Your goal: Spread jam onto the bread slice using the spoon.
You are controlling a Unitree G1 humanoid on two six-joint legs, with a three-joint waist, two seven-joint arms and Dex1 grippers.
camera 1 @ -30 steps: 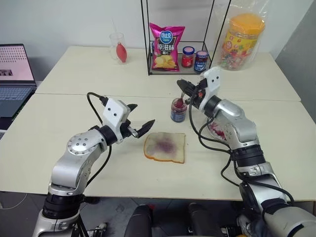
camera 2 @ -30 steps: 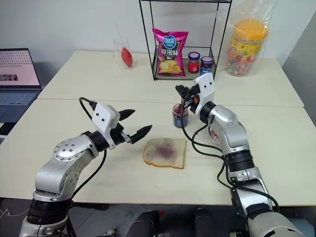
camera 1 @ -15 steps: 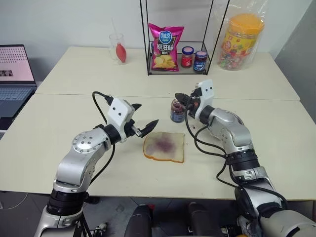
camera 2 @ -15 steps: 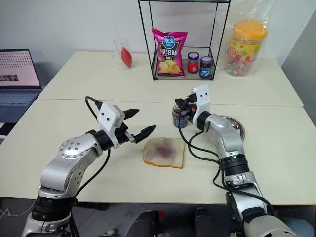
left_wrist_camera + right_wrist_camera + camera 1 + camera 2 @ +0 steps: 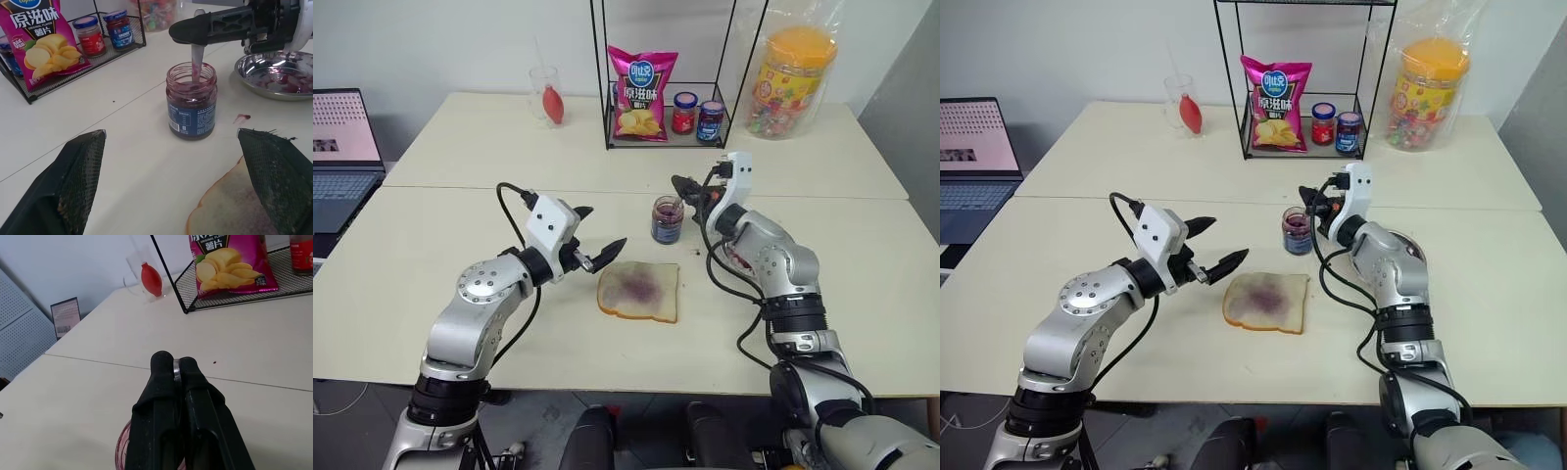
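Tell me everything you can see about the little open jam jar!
The open jam jar is small, round and made of clear glass, with no lid on. Purple-red jam smears its inside walls, and a dark blue label with white print wraps around it. It stands upright on the pale table, just behind the bread slice and beside a shiny metal dish. The silvery spoon, pinched in the right gripper, reaches straight down into its mouth.

Right gripper (image 5: 683, 183) rolls at the wrist and sinks, spoon (image 5: 196, 62) now hanging into the open jam jar (image 5: 667, 219). Metal dish (image 5: 277, 76) partly covered by the forearm.
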